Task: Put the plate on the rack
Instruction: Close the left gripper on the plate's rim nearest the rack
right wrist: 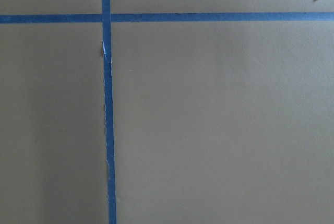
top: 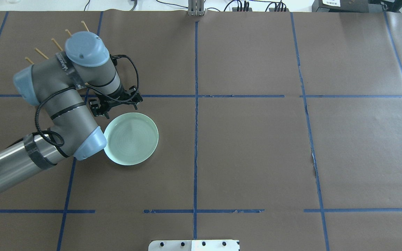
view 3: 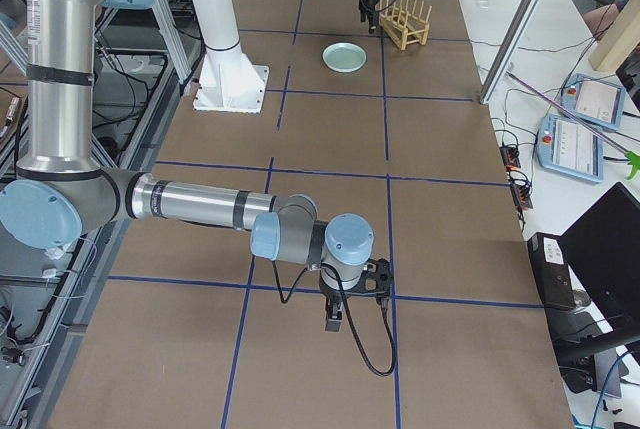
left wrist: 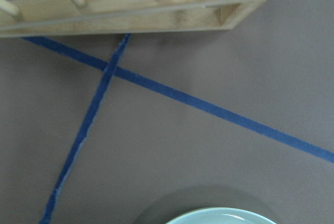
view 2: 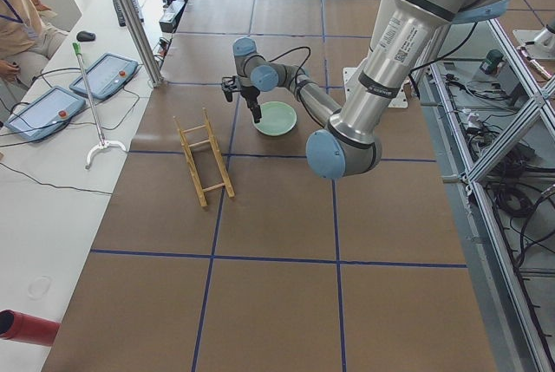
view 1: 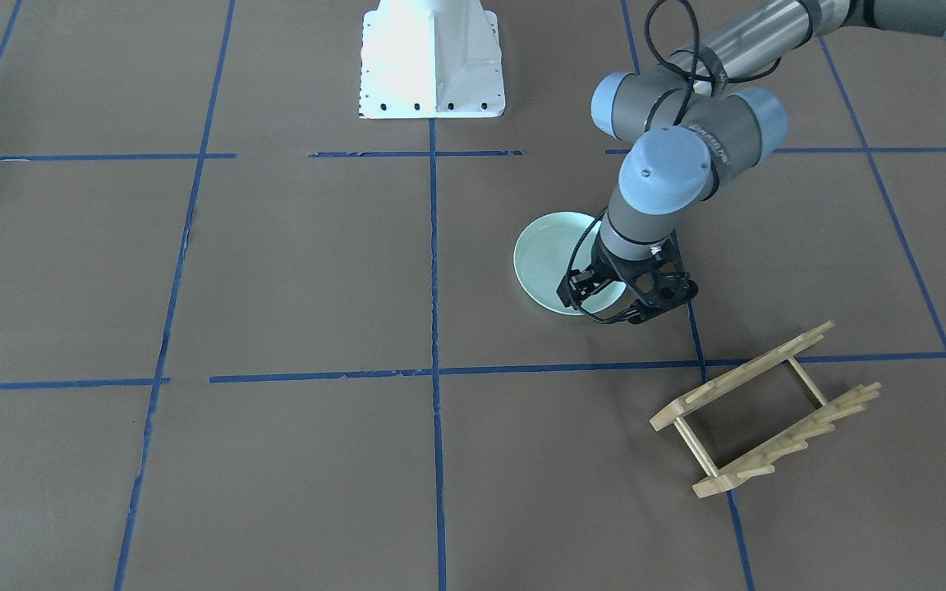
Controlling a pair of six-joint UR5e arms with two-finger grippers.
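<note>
Brown paper, gridded with blue tape lines (top: 195, 104), covers the surface (top: 250, 146) on which the task's things lie. The plate (top: 131, 139) is shown flat and right side up, near the rack (view 1: 760, 410) but apart from it, with one tape line between them.

The left gripper (top: 116, 104) is held low over the plate's rim on the side facing the rack; its jaws are seen spread and nothing is gripped. The right gripper (view 3: 350, 299) is parked well apart over bare paper (it appears only in the side view, where it is seen spread).

Containers: the plate is empty, only faint concentric rings being visible inside it. No dish is held between the rack's upright pegs. In the overhead view the rack is mostly hidden by the left arm (top: 65, 104).

Hazards, as judged from this arrangement:
- The rim lies low against the paper, so a shallow pinch is likely to be obtained, and the plate could be pushed along the surface instead of being lifted.
- A smooth plate held by one edge may be lost from the jaws once it is tilted upright.
- The rack looks light and unfixed; it may be shoved or tipped if a peg is struck instead of a gap being entered.
</note>
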